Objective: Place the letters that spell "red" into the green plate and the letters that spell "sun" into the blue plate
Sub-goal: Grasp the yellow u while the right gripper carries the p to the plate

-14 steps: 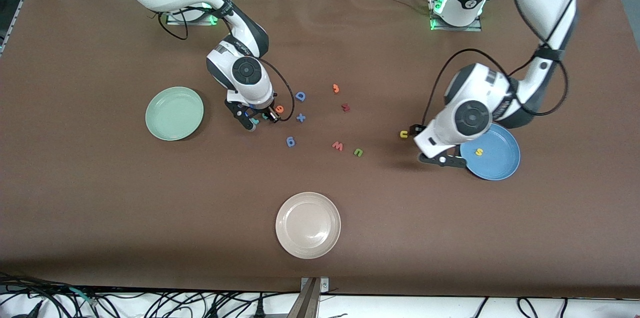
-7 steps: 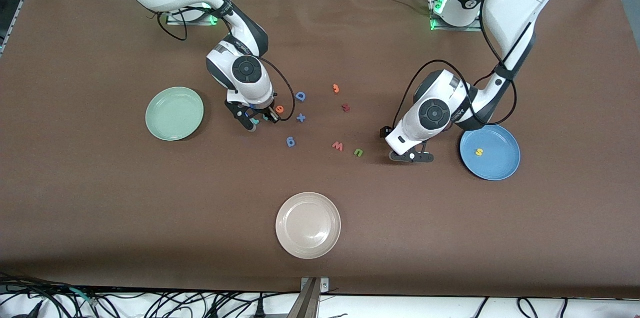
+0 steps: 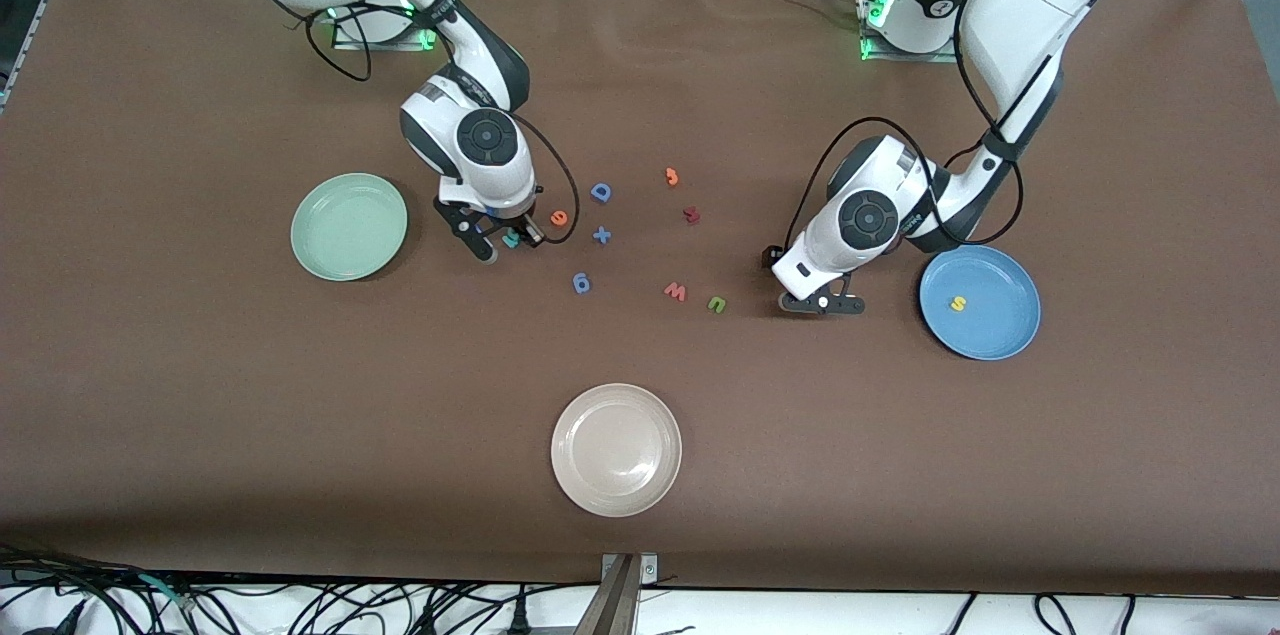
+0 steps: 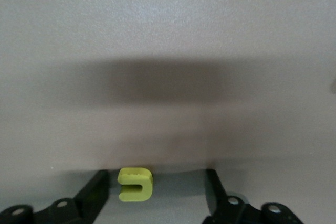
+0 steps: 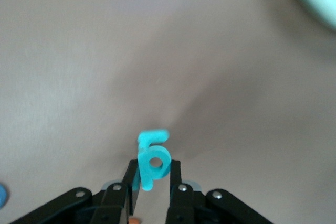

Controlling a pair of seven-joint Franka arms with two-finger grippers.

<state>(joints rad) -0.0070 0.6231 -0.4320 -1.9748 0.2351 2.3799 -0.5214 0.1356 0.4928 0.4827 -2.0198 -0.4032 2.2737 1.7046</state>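
Observation:
My right gripper (image 3: 505, 243) hangs just above the table between the green plate (image 3: 349, 226) and the orange e (image 3: 559, 216). It is shut (image 5: 153, 165) on the teal d (image 5: 155, 162). A teal hook-shaped r (image 5: 152, 137) sticks out right against the d; whether it is clamped too I cannot tell. My left gripper (image 3: 822, 305) is down at the table beside the blue plate (image 3: 1000, 325), open (image 4: 157, 178), with the yellow arch letter (image 4: 135, 184) between its fingers (image 4: 100, 184) and apart from both. The yellow s (image 3: 958, 304) lies in the blue plate. The green arch letter (image 3: 716, 304) lies on the table.
Loose on the cloth around mid-table are a blue D (image 3: 601, 192), a blue x (image 3: 601, 235), a blue 6 (image 3: 582, 283), a red w (image 3: 675, 292), an orange 3 (image 3: 672, 177) and a dark red piece (image 3: 691, 214). A cream plate (image 3: 616, 449) sits nearest the front camera.
The left arm swung from over the blue plate toward mid-table and came down around the yellow arch. The right gripper shut on the teal letter and shifted slightly toward the green plate.

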